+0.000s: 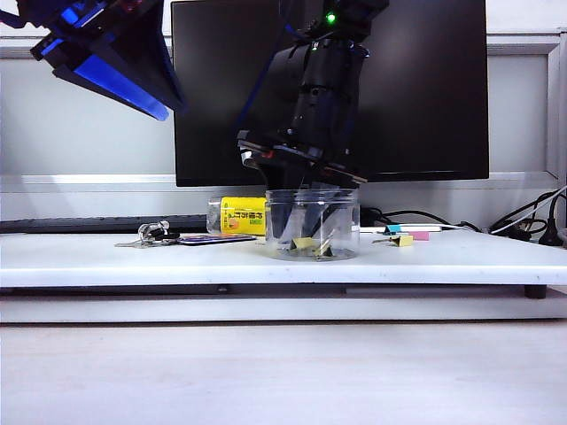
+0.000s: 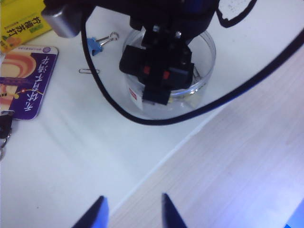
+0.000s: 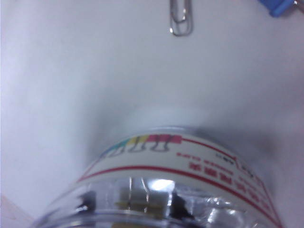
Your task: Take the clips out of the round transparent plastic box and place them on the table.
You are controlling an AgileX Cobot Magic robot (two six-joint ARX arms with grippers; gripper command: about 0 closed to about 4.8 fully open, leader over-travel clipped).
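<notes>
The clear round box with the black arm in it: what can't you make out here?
- Clips in the round transparent plastic box: count unclear; plastic blurs them in the exterior view, the right arm covers them in the left wrist view.
- Right gripper, down inside the box: contact with a clip blurred by the wall.
- Left gripper, open above the table edge: cropped, only tips show.

Light is bright and even, a bit washed out on the white table [image 1: 106, 257]. In the exterior view the dark monitor [image 1: 425, 88] is sharp, the foreground soft. The right wrist view is blurred, with glare on the round transparent plastic box [image 3: 190, 199] at bottom. The left wrist view shows bluish haze at lower right.
</notes>
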